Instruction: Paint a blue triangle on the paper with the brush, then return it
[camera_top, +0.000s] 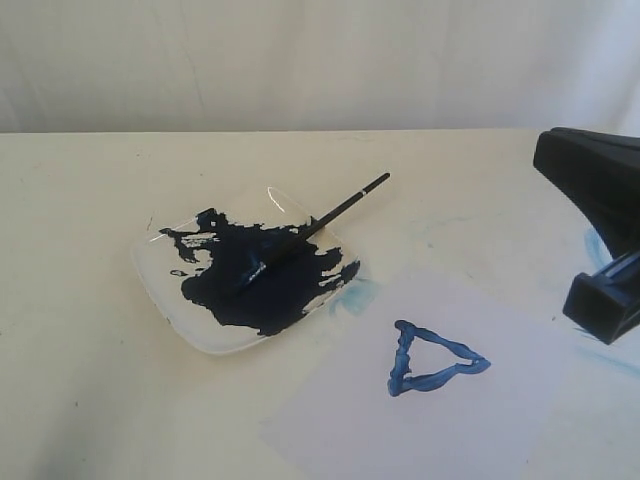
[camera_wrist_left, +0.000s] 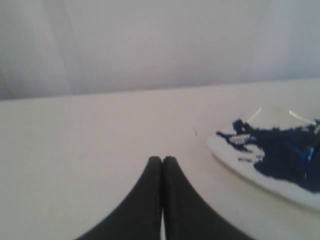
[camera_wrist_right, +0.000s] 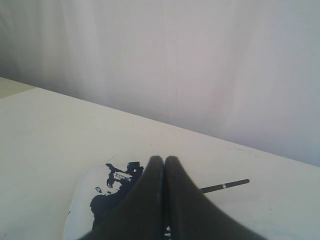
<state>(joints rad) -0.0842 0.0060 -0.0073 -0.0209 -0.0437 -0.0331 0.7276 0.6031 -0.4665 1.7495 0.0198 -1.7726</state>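
Note:
The brush (camera_top: 330, 215) lies with its bristles in the dark paint of the clear dish (camera_top: 165, 285), its black handle sticking out over the far rim; the handle end (camera_wrist_right: 227, 186) also shows in the right wrist view. A blue triangle (camera_top: 432, 360) of thick strokes sits on the pale paper (camera_top: 400, 425) at the front right. My right gripper (camera_wrist_right: 164, 159) is shut and empty, its arm (camera_top: 600, 215) raised at the right edge, away from the brush. My left gripper (camera_wrist_left: 162, 159) is shut on nothing, over bare table beside the dish (camera_wrist_left: 240, 165).
A faint pale-blue smear (camera_top: 355, 297) marks the table between dish and paper. More light blue stains (camera_top: 595, 245) lie near the right arm. A white curtain (camera_top: 300, 60) hangs behind the table's far edge.

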